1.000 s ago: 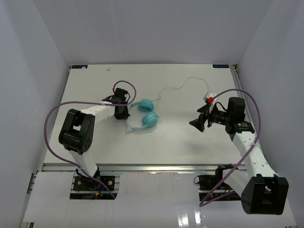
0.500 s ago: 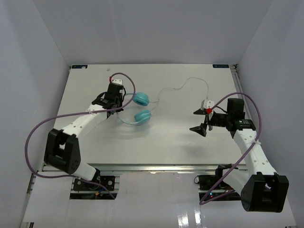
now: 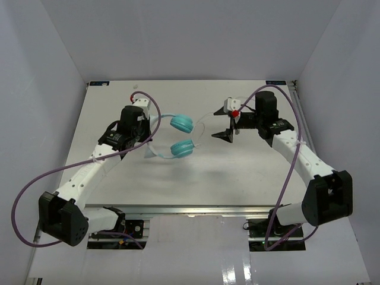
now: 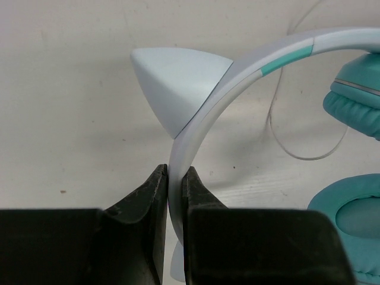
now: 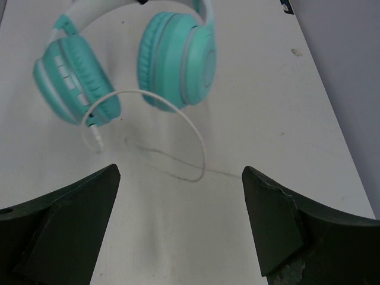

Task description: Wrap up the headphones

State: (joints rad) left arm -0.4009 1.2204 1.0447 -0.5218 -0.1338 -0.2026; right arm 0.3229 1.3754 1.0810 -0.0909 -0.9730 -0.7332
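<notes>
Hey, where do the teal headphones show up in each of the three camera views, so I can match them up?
Top external: the headphones lie left of centre, between the two arms.
Left wrist: the headband rises from bottom centre, pinched in the left gripper; the ear cups are at the right edge.
Right wrist: upper left, both ear cups in view.
Shared landmark: the thin white cord looping beside the ear cups.

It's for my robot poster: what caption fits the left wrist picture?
The left claw pinches the pale white headband of the teal round-cupped headphones with a pointy ear.
</notes>
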